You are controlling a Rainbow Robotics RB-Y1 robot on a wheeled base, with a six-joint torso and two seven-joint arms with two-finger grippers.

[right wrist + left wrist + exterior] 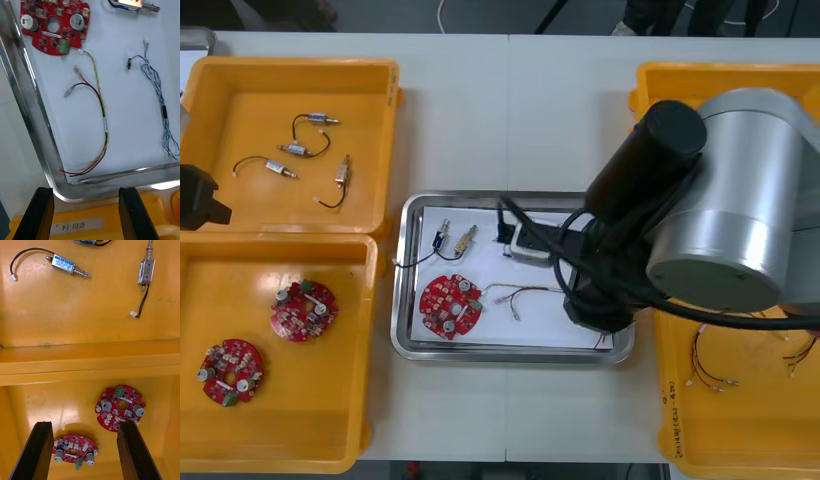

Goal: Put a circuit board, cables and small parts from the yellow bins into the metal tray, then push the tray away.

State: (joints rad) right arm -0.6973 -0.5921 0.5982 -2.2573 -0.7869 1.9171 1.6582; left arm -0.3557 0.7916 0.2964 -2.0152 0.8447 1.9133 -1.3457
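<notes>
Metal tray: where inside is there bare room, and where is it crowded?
Bare floor: between the red and yellow cable and the blue and white cable. Crowded around the circuit board and small metal parts. Right gripper hovers over the tray rim; left gripper over yellow bins.

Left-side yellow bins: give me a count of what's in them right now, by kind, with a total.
Small metal parts, in the far left bin: 4
Round red circuit boards, in the near left bin: 2
Total: 6
</notes>
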